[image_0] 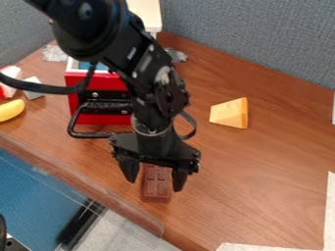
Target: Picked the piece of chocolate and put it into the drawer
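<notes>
positions by clock face, centre of view as pivot, 12 at the top.

task item: one brown segmented chocolate bar (pixel 156 193), at 6 o'clock, on the wood-grain tabletop (pixel 262 171), outside the red drawer box. long axis runs roughly 12 to 6; upper end partly hidden under the gripper.

gripper: one black two-finger gripper (pixel 155 184), at 6 o'clock, pointing down over the bar. jaws spread, one at each long side of the bar; a gap shows on the 9 o'clock side, contact on the 3 o'clock side cannot be told. arm enters from 11 o'clock.

drawer unit: one red drawer box (pixel 76 105) with a white rim, at 10 o'clock, partly behind the arm. whether its drawer is drawn out, cannot tell.

other items, counted:
- one yellow cheese wedge (pixel 227 113), between 2 and 3 o'clock.
- one yellow banana (pixel 11 110), at 9 o'clock, cut by the view's edge.
- one red-and-white object (pixel 9 81), between 9 and 10, above the banana; identity unclear.
- one small grey block (pixel 33 89), just beside it toward 3.
- two crumpled foil pieces: first (pixel 54 53) past 10, second (pixel 176 55) at 12.
</notes>
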`<state>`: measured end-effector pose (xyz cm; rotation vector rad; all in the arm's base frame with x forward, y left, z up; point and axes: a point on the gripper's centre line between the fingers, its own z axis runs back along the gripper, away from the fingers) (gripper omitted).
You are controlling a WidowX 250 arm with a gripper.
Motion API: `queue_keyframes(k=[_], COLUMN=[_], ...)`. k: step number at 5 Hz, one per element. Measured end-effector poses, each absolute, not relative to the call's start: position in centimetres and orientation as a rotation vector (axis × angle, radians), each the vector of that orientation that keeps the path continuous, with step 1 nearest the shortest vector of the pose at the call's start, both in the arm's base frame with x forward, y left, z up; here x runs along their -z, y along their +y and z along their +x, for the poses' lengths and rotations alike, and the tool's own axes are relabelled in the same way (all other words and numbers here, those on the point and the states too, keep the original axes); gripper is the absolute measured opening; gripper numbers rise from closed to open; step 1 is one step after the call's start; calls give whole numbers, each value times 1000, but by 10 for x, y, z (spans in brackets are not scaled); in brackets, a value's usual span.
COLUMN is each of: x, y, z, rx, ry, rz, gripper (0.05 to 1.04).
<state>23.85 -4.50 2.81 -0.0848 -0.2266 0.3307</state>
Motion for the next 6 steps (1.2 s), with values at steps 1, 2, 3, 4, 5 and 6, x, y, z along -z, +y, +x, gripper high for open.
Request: queue_keyframes(k=[1, 2, 3, 4, 5, 6], x=[-22, -19, -16, -11, -10, -9], y=[-48, -47, -46, -41, -37, -36], z=[239, 242, 243, 245, 248, 249], rx=[-341, -344, -349, -370, -406, -439], ry=[-227, -235, -224, -214, -219, -230], rz=[-76, -66, -60, -45, -31, -7], gripper=[1000, 1000, 948, 713, 558, 558])
